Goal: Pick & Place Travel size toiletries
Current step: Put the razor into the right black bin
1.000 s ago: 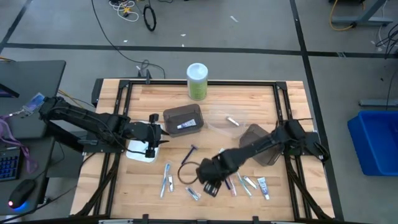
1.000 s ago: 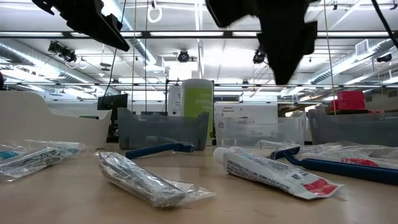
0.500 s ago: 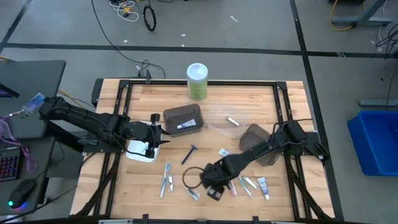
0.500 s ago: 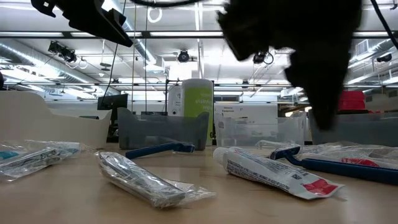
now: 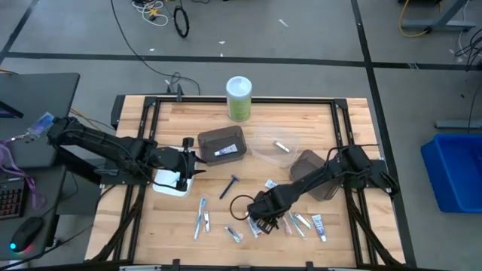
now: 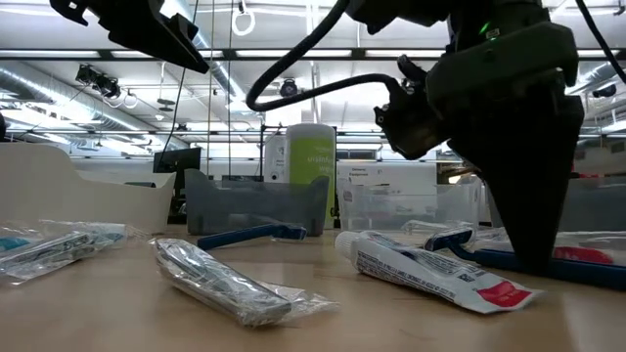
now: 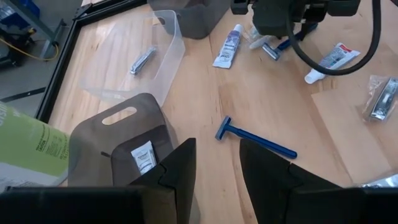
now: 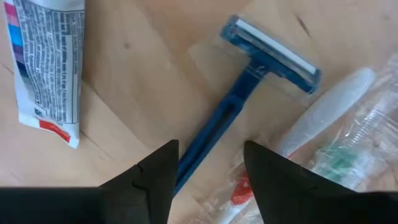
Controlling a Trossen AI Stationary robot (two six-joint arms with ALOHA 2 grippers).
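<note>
My left gripper (image 5: 183, 163) has not moved in the last second: it hangs over the white tray (image 5: 167, 183) at the table's left, fingers spread and holding nothing, beside the dark tray (image 5: 222, 144) that already has a small tube (image 7: 145, 158) in it. A loose blue razor (image 5: 230, 186) lies on the wood between the two arms, and one wrapped toothbrush and two wrapped nail clippers sit near the front edge.

The change is on the right. My right gripper (image 5: 262, 218) was up off the table a second ago and has now dropped into the cluster of toiletries at front centre. Its fingers are parted and straddle the handle of a second blue razor (image 8: 249, 99), which lies flat on the wood and is not yet pinched. I judge this the start of a pick.

What crowds it: a white tube (image 8: 46, 62) just beside one finger, and a plastic-wrapped toothbrush (image 8: 329, 130) touching the razor on the other side, which could get caught in the closing jaws. Further right lie more tubes (image 5: 318, 226), the clear tray (image 5: 275, 147) with one item in it, and a second dark tray (image 5: 309, 169). The green canister (image 5: 239, 98) stands at the back, well clear.
</note>
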